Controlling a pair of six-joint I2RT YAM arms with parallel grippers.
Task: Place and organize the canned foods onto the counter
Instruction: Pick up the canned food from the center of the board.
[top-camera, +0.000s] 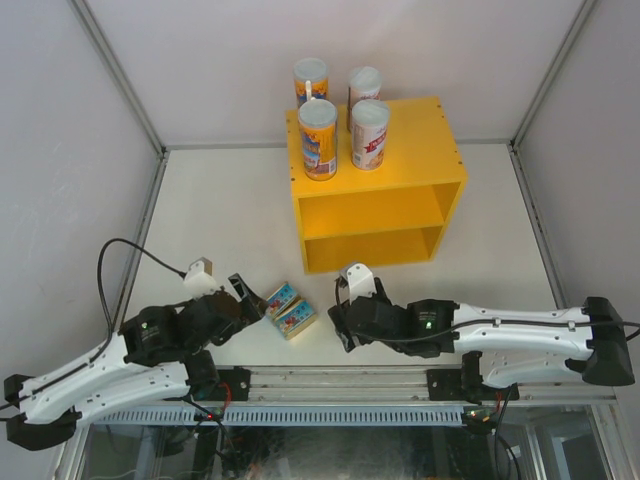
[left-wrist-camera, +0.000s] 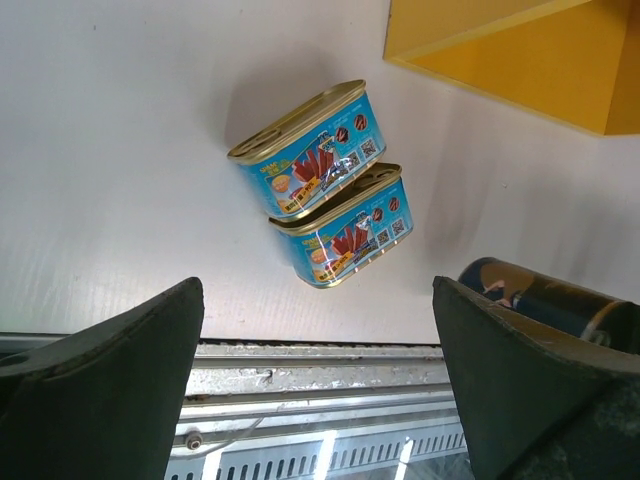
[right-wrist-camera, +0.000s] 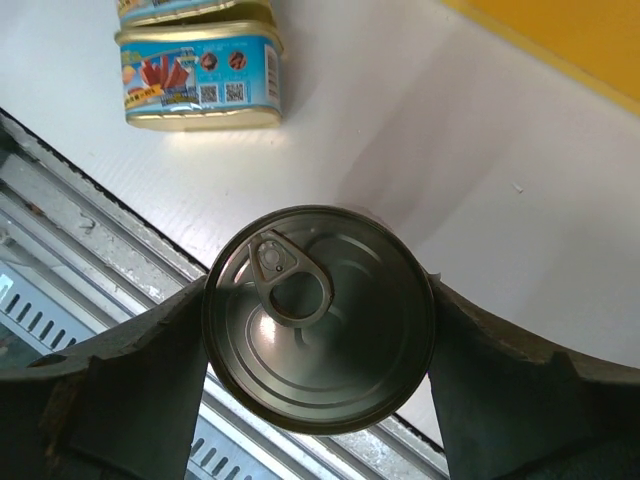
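And the right gripper (right-wrist-camera: 320, 300) clamped the round steel ring-pull can (right-wrist-camera: 335, 360); the left gripper (left-wrist-camera: 318, 370) hung wide apart, empty, facing two flat blue-labelled rectangular tins (left-wrist-camera: 325, 185), touching.

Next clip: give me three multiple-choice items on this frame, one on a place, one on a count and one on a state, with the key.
1. Where do the two blue tins lie?
A. on the table
B. on the box's inner shelf
C. on top of the box

2. How many white-lidded tubes show?
A. two
B. four
C. six

3. What is the right gripper doing?
A. open above the tins
B. closed on a tube
C. closed on the steel can

Key:
1 A: the tins lie side by side on the table, clear of the yellow box.
2 B: the top view shows four lids at the box's top.
3 C: its fingers press both sides of the can.
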